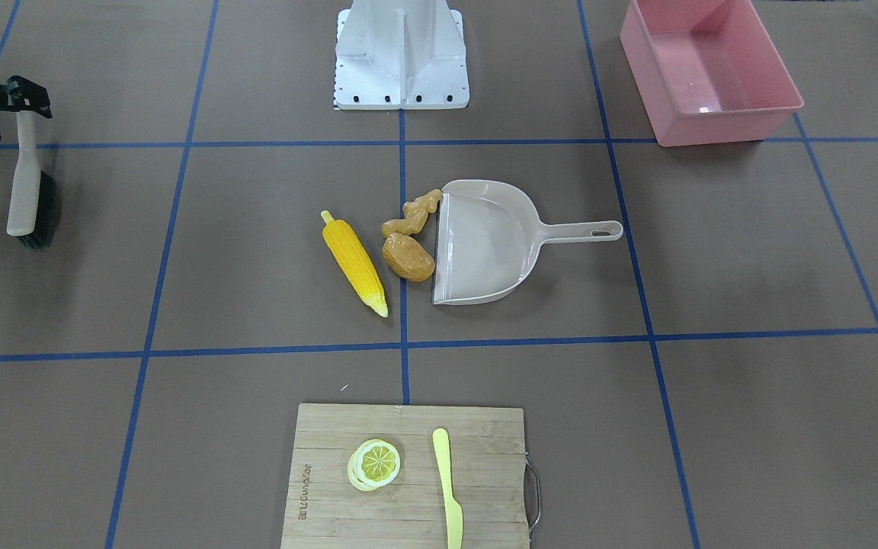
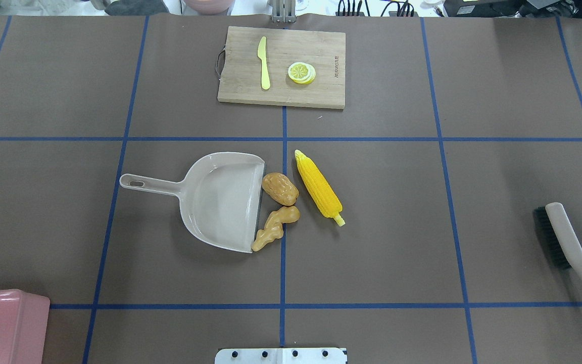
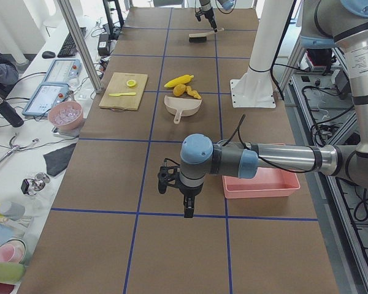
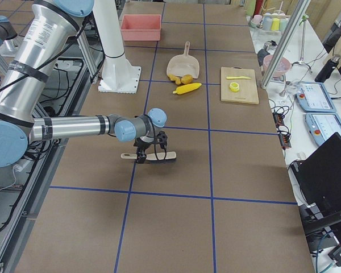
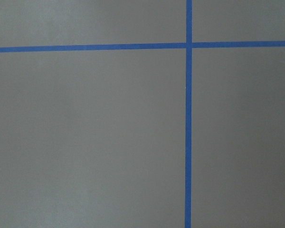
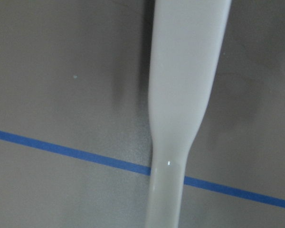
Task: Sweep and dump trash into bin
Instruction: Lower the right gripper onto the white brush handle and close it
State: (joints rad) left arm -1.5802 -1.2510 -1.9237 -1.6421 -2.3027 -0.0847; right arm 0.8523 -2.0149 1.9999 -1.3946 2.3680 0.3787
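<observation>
R gripper (image 1: 27, 99) is open over the brush (image 1: 25, 175) handle near the table's right edge, well apart from the corn (image 1: 355, 263). Bristles on or just off the surface, hard to tell. L gripper (image 3: 187, 205): can't tell if spread or closed. The potato (image 1: 408, 257) & ginger (image 1: 412, 217) touch the dustpan (image 1: 485, 244) lip, w/ the corn just beyond. Bring the brush to the corn's far side, bristles low, and push broadside toward the pan mouth. The corn's long axis runs at a slant to the lip, pale tip toward the cutting board (image 1: 485, 457). The bin (image 1: 713, 128) sits empty at the robot's left.
</observation>
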